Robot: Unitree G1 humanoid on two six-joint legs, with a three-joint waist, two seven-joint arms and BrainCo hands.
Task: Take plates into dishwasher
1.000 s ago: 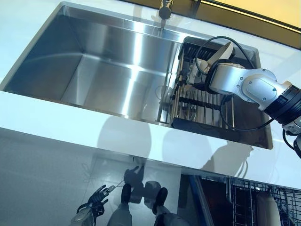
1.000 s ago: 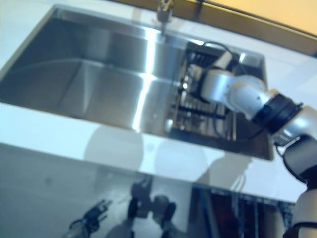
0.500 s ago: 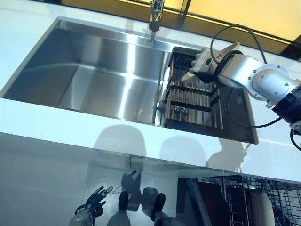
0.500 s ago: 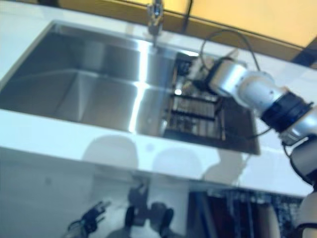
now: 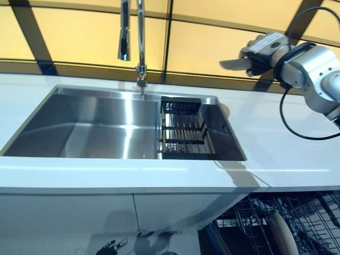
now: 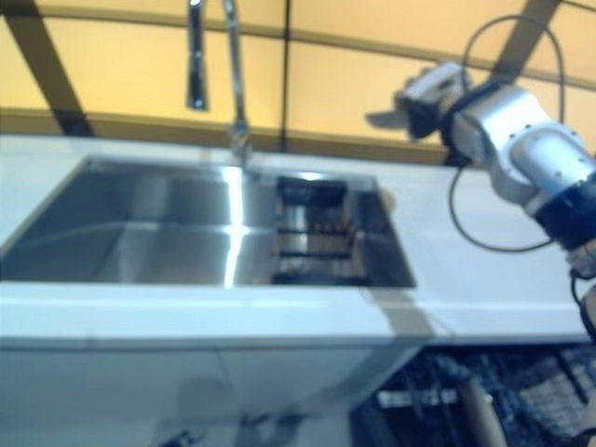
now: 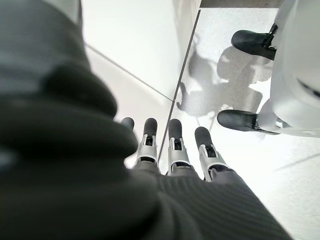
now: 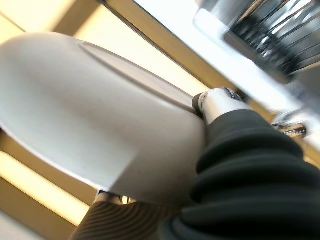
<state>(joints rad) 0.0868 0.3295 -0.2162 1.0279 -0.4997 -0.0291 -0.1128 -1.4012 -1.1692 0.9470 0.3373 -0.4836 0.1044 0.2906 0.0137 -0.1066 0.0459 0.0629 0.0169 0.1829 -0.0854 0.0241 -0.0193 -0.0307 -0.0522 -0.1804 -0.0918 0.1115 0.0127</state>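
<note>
Now that it has risen clear of the sink rack (image 5: 183, 133), the right hand (image 5: 260, 50) grips a plate (image 8: 95, 125). The dishwasher (image 5: 287, 223) waits well below it. The left hand (image 7: 172, 150) hangs slack-fingered.

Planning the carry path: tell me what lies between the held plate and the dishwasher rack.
In the left eye view, only bare white countertop lies between the plate in the right robot hand and the dishwasher rack.

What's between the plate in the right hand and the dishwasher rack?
The white countertop. The right hand holds the plate high over the counter; the dishwasher rack lies open below its front edge.
</note>
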